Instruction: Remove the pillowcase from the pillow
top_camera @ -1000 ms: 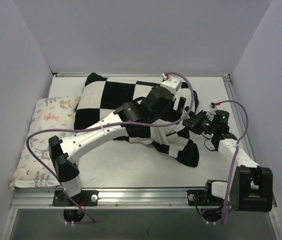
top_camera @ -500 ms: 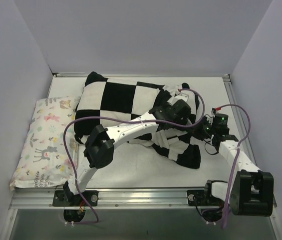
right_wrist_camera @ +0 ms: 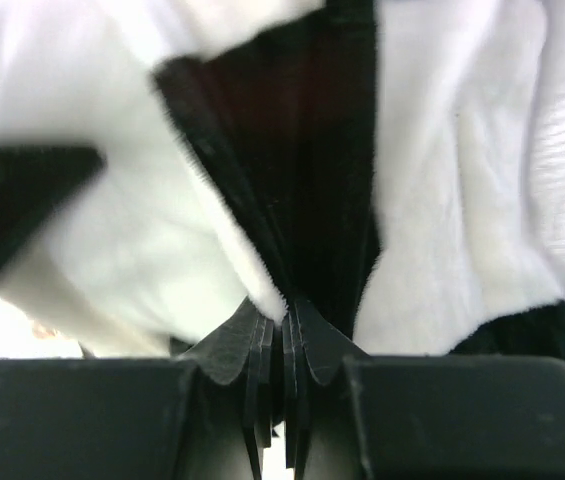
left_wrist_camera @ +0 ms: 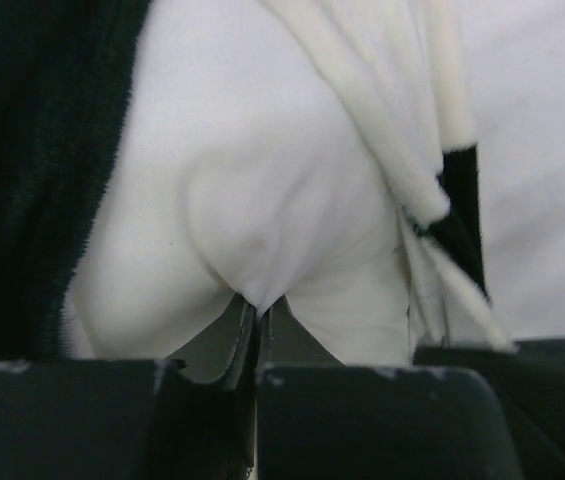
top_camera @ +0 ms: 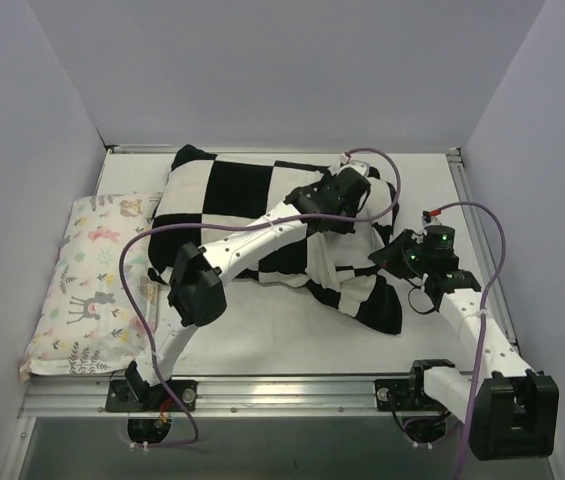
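on the worktop point(top_camera: 262, 345), toward the far side: the checkerboard pillowcase point(top_camera: 232, 195), plump along most of its length, so judged still on over the left and middle. loose and crumpled only at the right end, with a flap trailing toward the near edge. just beside it at the left wall, the floral pillow point(top_camera: 87, 280), no part of the job. at the open right end, a bulge of smooth white pillow point(left_wrist_camera: 262, 200) showing out of the fuzzy cover. left fingers point(left_wrist_camera: 254, 312) pinched shut on that white cloth. right fingers point(right_wrist_camera: 284, 310) clamped on a black-and-white fold of the pillowcase. both grips set, by the look of it; nearly all the pulling apart left to do.
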You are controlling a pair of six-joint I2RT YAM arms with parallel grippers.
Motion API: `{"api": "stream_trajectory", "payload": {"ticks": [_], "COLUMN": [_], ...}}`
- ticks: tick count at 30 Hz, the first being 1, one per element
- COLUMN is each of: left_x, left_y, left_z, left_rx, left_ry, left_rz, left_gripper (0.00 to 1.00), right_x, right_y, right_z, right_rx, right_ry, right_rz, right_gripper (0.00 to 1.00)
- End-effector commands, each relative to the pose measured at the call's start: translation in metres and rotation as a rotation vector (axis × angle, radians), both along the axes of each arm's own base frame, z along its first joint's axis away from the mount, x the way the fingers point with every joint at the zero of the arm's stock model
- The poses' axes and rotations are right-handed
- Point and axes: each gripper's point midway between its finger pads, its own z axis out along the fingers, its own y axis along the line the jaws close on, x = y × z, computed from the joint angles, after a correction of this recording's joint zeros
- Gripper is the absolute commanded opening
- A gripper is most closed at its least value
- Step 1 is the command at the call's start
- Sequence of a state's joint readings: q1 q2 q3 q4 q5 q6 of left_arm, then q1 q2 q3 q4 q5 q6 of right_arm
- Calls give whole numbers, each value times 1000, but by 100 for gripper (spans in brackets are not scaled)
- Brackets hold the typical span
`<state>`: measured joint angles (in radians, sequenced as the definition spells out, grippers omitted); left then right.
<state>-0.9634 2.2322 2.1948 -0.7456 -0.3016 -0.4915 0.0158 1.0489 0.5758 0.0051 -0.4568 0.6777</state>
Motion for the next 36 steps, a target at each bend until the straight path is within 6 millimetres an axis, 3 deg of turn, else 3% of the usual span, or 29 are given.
{"api": "stream_trajectory", "payload": {"ticks": [1, 3, 6, 7, 12, 16, 24, 28, 30, 31, 36], "left_x": [67, 85, 93, 102, 98, 110, 119, 119, 119, 119, 118], "left_y": [29, 42, 47, 56, 69, 88, 89, 85, 86, 87, 90], "left_z": [67, 84, 112, 121, 158, 182, 174, 181, 185, 185, 190], "left_rx": [-157, -204, -328, -372, -474, -571, -595, -629, -636, -636, -636], "left_ry": [-93, -109, -80, -76, -63, -43, -8, -6, -11, -12, -23], "left_rz": [132, 170, 168, 191, 153, 167, 169, 163, 162, 164, 170], "left_gripper": [0, 0, 0, 0, 0, 0, 0, 0, 0, 0, 0], "right_x": [-32, -42, -50, -58, -60, -61, -73, -72, -70, -71, -73], "right_y": [7, 7, 3, 1, -14, -14, -10, 13, 14, 25, 56], "right_z": [-10, -18, -31, -43, -65, -72, -81, -62, -62, -57, -51], "right_rx": [-96, -121, -145, -156, -220, -229, -299, -363, -421, -439, -413], "right_ry": [77, 88, 101, 127, 156, 160, 134, 51, 54, 32, -39], "right_rz": [47, 45, 32, 28, -26, -29, 7, 60, 78, 125, 182], "right_gripper": [0, 0, 0, 0, 0, 0, 0, 4, 4, 4, 19]}}
